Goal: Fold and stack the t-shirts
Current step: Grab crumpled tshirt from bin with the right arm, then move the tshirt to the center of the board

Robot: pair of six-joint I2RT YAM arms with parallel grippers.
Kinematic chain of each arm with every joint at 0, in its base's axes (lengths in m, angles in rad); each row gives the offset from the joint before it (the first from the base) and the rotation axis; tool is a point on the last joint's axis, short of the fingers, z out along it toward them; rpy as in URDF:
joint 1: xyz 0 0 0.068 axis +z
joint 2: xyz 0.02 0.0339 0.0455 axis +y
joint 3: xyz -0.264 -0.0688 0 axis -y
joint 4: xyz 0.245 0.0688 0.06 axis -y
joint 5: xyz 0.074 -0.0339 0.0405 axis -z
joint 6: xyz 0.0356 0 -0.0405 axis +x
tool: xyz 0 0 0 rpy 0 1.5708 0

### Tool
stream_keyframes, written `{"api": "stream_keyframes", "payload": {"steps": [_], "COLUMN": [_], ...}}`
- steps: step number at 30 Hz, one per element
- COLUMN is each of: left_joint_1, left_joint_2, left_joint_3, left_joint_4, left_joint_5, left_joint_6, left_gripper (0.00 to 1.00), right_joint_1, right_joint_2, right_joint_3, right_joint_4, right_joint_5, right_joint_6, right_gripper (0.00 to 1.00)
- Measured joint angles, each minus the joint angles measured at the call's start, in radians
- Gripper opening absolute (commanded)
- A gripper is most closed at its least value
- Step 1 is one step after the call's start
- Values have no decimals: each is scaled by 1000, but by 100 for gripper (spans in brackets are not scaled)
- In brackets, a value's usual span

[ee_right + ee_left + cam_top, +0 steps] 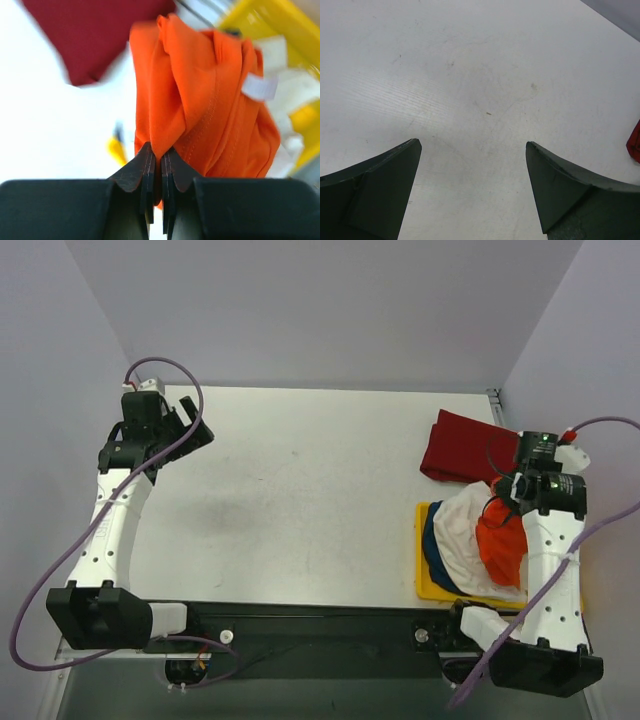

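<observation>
1. Two grippers differ: the right gripper (pixel 156 167) is clamped on a fold of the orange t-shirt (pixel 200 100).
2. That shirt tops the heap in the yellow bin (pixel 424 585) (white t-shirt (pixel 462 525) beneath).
3. The left gripper (pixel 472 145) hangs spread wide over the table (pixel 470 60), with the dark red t-shirt (pixel 462 445) just beyond the bin.

Top camera overlooks the whole table (pixel 300 500); wrist cameras sit close behind their fingers (pixel 375 190), the right sharing the orange t-shirt (pixel 200 110).

Plain orange shirt (pixel 200 100), dark red shirt (pixel 462 448), yellow bin (pixel 424 580).
</observation>
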Motion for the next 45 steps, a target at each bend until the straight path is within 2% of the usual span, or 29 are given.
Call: {"api": "stream_keyframes", "payload": {"steps": [6,13,17,21,23,25,28,33,36,41,45], "left_joint_1": [0,0,0,8,23,33,37,37,37,39,45], "left_joint_2": [17,16,12,5,-2,-11,-30,-74,-79,-48,2], "left_joint_3": [2,2,1,0,-4,-16,-42,-113,-169,-283,-340], "left_joint_4": [2,-5,-16,-17,-15,-14,-14,4,16,35,59], "left_joint_5": [-6,-29,-36,-26,-13,3,31,73,95,109,128], "left_joint_6": [-8,17,29,34,34,35,40,46,47,30,8], "left_gripper": [97,97,97,97,97,97,97,96,93,83,74], "right_joint_1": [56,375,549,699,747,773,747,577,504,543,584], "right_joint_2": [-15,84,286,557,649,681,628,445,445,541,654], "right_joint_3": [320,470,609,806,864,851,716,324,199,171,238], "right_joint_4": [36,223,332,399,415,430,460,477,462,454,451], "right_joint_5": [-60,-101,-169,-282,-341,-390,-422,-416,-414,-468,-521], "right_joint_6": [35,61,85,81,77,60,37,15,-6,-47,-98], "right_gripper": [0,0,2,11,30,42,53,54,53,50,49]}}
